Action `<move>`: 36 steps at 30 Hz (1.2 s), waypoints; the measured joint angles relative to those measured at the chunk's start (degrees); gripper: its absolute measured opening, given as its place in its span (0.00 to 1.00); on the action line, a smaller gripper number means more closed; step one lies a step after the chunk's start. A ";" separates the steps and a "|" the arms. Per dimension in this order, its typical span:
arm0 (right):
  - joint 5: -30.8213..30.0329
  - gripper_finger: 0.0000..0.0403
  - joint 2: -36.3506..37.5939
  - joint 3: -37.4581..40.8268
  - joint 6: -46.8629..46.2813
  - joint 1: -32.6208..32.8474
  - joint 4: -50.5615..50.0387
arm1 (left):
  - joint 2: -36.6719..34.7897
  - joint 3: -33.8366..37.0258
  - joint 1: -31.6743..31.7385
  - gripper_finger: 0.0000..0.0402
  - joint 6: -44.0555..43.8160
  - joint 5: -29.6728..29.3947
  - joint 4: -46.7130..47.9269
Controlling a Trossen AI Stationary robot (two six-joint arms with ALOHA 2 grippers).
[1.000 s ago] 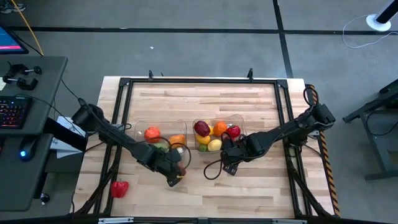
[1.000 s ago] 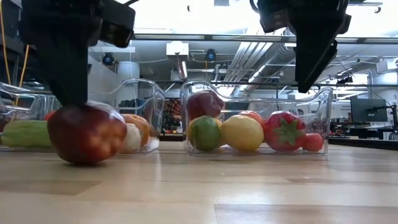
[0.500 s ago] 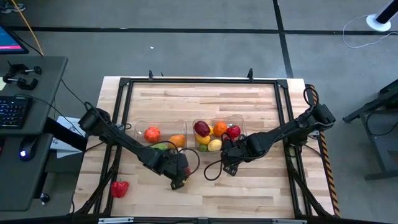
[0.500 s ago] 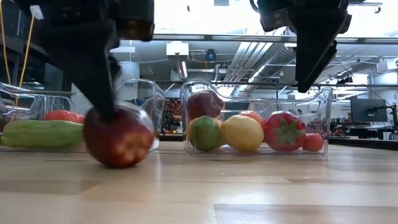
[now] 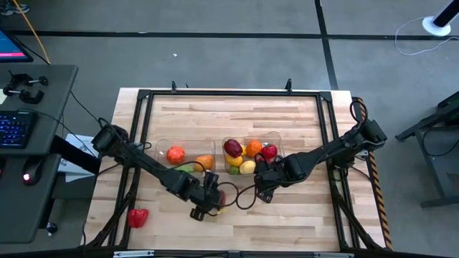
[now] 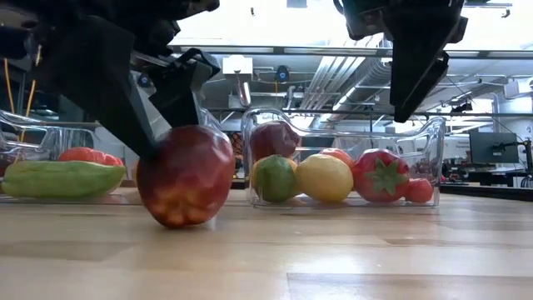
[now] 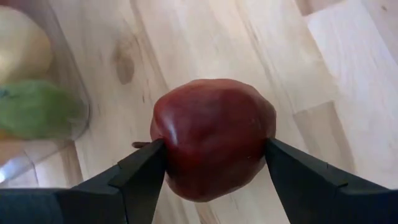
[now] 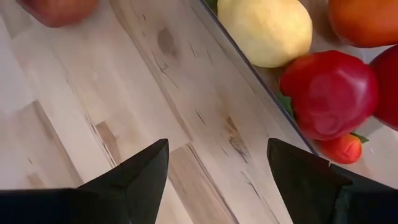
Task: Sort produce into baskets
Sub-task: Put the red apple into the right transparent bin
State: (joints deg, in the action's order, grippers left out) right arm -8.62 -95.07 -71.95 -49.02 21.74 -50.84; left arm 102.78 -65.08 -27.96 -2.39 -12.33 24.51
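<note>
My left gripper is shut on a dark red apple on the table in front of the two clear baskets; the low view shows this apple too. The left basket holds a green cucumber and orange pieces. In the right basket lie a yellow lemon, a red pepper, a maroon piece and others. Beside that basket's near wall, my right gripper hangs open above bare wood. My left gripper pinches the apple between its two fingers, one on each opposite side at its widest part. The fingers slant down onto it from the table's left. The apple's underside is down at the table top.
A loose red pepper lies at the table's near left corner, inside the black frame. Cables loop on the wood between the two grippers. Bare wood stretches along the near and far sides of the baskets.
My left gripper has moved toward the table's right edge with the apple and rolled about its own axis. The apple has slid along the table with it, from in front of the left basket toward the gap between the baskets.
</note>
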 joint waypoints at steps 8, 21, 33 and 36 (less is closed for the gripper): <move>-0.19 0.66 0.00 0.01 -2.03 0.00 1.05 | -0.28 -0.07 0.69 0.39 -5.94 -0.57 -0.64; -1.70 0.66 0.02 0.01 -3.66 0.00 2.24 | -0.63 -0.04 0.67 0.01 -8.85 -0.16 -1.82; 3.94 0.66 -2.35 0.01 16.07 3.52 16.19 | -4.41 -0.02 0.67 0.02 -10.53 4.29 3.68; 4.17 0.66 -4.63 0.03 28.19 4.38 21.42 | -5.86 -0.02 0.67 0.00 -12.43 4.29 7.59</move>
State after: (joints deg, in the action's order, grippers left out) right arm -4.45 -99.70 -71.92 -20.83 26.11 -29.42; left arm 96.92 -65.10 -27.29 -14.83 -8.04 32.09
